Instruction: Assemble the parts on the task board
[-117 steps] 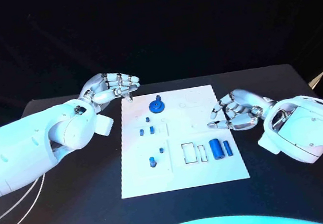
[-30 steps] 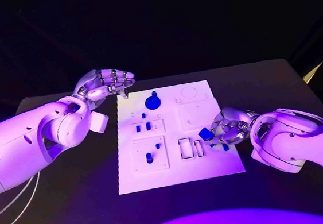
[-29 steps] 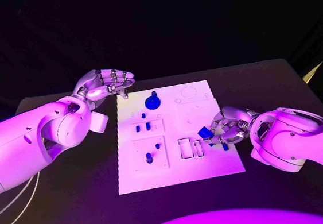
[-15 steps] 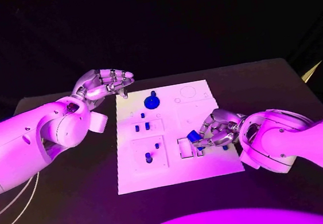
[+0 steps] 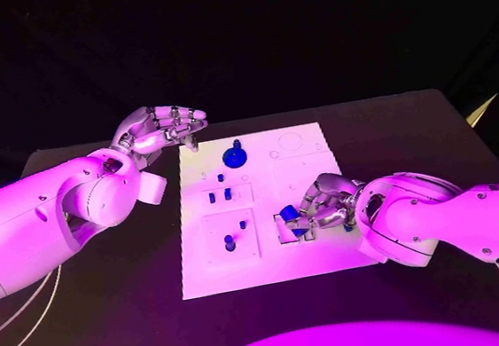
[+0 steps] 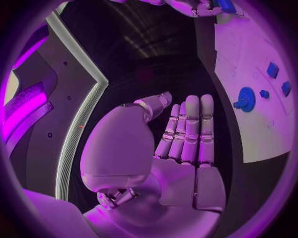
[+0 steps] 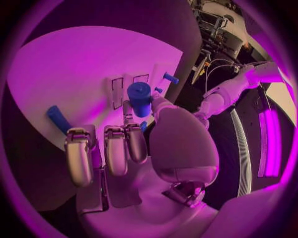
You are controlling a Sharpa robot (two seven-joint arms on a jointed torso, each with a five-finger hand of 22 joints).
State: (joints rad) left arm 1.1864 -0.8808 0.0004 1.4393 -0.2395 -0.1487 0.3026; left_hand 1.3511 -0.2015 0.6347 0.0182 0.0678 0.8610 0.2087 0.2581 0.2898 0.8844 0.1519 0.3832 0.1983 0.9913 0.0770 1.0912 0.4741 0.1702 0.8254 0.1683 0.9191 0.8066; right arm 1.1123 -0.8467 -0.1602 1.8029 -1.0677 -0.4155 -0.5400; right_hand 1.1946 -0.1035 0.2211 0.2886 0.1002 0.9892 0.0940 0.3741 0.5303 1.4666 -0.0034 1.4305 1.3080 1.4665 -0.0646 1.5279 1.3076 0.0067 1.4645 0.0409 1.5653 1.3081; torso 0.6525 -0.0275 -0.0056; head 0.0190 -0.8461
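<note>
Head view: the task board (image 5: 278, 263) lies at the middle of the black table (image 5: 122, 338). The right hand (image 5: 319, 204) sits over the board's right-hand part, near its near edge, grasping a blue cylinder (image 5: 289, 214); its fingers partly hide the board's recesses beneath. The left hand (image 5: 165, 130) hovers off the board's far left corner, fingers extended, holding nothing. A blue knob (image 5: 237, 155) stands near the board's far edge; small blue pegs (image 5: 220, 196) stand toward the left edge. Open tabletop lies along the near edge.

Left wrist view: the left hand (image 6: 180, 144) shows fingers together, extended, nothing in them; the knob (image 6: 246, 98) sits on the board, well apart.

Right wrist view: the right hand (image 7: 133, 144) pinches the cylinder (image 7: 139, 98) above the board; another blue part (image 7: 59, 119) lies half hidden behind a finger.
</note>
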